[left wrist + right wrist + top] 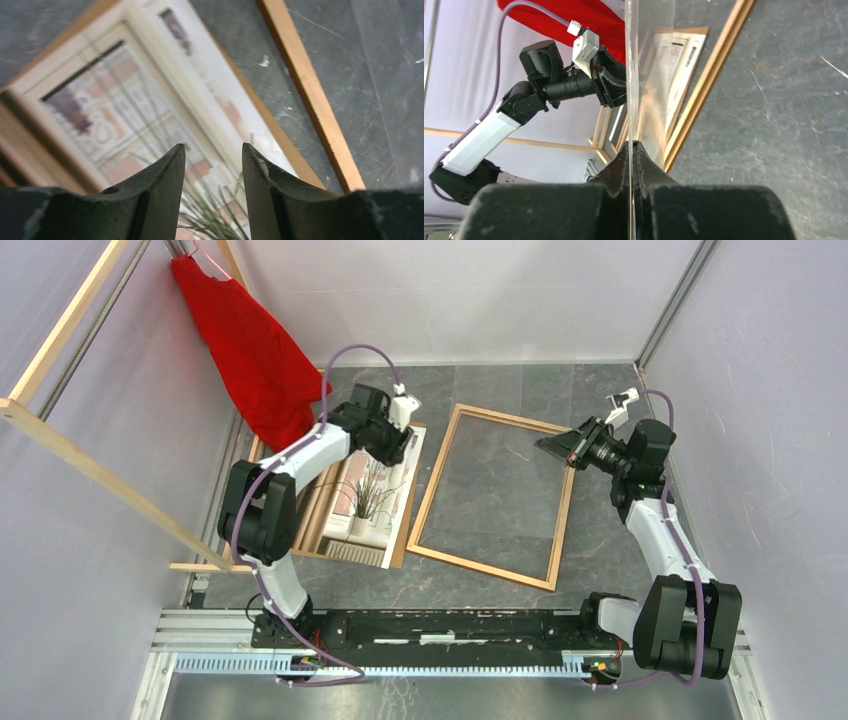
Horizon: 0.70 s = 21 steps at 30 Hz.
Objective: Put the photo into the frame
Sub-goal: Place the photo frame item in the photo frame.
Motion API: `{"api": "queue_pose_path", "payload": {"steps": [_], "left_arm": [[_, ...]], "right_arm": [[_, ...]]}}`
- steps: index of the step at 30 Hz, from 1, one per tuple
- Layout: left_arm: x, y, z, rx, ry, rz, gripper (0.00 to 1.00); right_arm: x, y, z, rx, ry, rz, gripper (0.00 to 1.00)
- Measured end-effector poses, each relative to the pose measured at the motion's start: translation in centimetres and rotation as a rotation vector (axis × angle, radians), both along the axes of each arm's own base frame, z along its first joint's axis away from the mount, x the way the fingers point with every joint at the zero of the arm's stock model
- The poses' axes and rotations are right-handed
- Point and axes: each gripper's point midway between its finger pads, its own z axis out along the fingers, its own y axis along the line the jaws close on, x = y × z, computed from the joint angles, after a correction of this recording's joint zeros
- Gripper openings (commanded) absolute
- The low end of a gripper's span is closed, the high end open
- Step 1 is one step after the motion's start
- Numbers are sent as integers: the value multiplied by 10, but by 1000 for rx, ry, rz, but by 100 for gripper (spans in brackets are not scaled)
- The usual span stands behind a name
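The photo [370, 495] of a spiky green plant lies face up on a brown board [408, 525] at the left of the table. My left gripper [398, 448] hangs open just above the photo [150, 100], with nothing between its fingers [213, 147]. The thin orange-brown frame [435, 480] lies empty on the grey table in the middle, and one of its bars [310, 85] shows beside the board. My right gripper [548, 444] hovers over the frame's right side, shut [631, 146] on the edge of a clear sheet [649, 75] that stands up edge-on.
A red cloth [255, 350] hangs at the back left from a pale wooden slat rack [80, 455]. More pale slats [315, 500] lie along the board's left side. Purple-grey walls close in the table on three sides.
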Motion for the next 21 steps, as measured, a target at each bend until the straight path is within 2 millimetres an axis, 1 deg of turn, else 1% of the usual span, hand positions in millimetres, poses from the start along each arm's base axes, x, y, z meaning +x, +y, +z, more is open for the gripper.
{"api": "queue_pose_path", "payload": {"steps": [2, 3, 4, 6, 8, 12, 15, 18, 21], "left_arm": [[12, 8, 16, -29, -30, 37, 52], [17, 16, 20, -34, -39, 61, 52], [20, 20, 23, -38, -46, 72, 52], [20, 22, 25, -40, -50, 77, 52], [19, 20, 24, -39, -46, 73, 52], [13, 20, 17, -32, -30, 68, 52], [8, 20, 11, -25, -13, 65, 52], [4, 19, 7, -21, -2, 59, 52], [0, 14, 5, -19, 2, 46, 52]], "right_arm": [[2, 1, 11, 28, -27, 4, 0], [2, 2, 14, 38, -34, 7, 0], [3, 3, 17, 51, -38, 11, 0], [5, 4, 17, 80, -31, 10, 0], [8, 4, 6, 114, 9, 3, 0], [9, 4, -40, 156, 160, -24, 0], [8, 2, -67, 145, 245, -49, 0], [7, -1, -83, 122, 277, -74, 0], [5, -3, -94, 101, 288, -88, 0]]}}
